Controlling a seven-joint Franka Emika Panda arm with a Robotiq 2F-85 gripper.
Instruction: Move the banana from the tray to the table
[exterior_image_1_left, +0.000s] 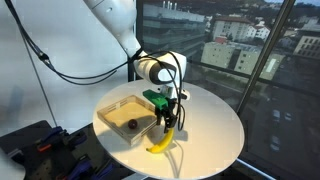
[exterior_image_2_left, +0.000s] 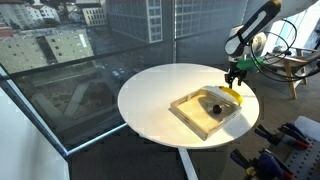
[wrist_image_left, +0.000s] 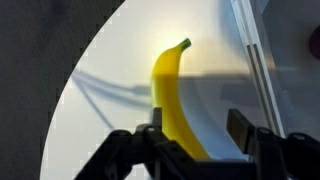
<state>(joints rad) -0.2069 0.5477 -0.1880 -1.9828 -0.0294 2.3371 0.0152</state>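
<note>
The yellow banana (exterior_image_1_left: 162, 143) lies on the white round table (exterior_image_1_left: 212, 128), just outside the tray's (exterior_image_1_left: 106, 113) near corner. In the wrist view the banana (wrist_image_left: 170, 88) runs up from between the fingers, stem pointing away. My gripper (exterior_image_1_left: 166, 122) stands right over its end. The jaws are parted: the left finger (wrist_image_left: 152, 128) is against the banana's side, while the right finger (wrist_image_left: 238, 126) stands clear of it with bare table between. From the opposite side, in an exterior view, the gripper (exterior_image_2_left: 234, 82) and banana (exterior_image_2_left: 234, 93) sit at the tray's (exterior_image_2_left: 186, 108) far edge.
A small dark round fruit (exterior_image_1_left: 130, 124) sits inside the tray, also visible in an exterior view as a dark round fruit (exterior_image_2_left: 211, 107). The tray wall (wrist_image_left: 252, 60) runs along the right of the wrist view. Black cables hang from the arm. Windows surround the table (exterior_image_2_left: 150, 95).
</note>
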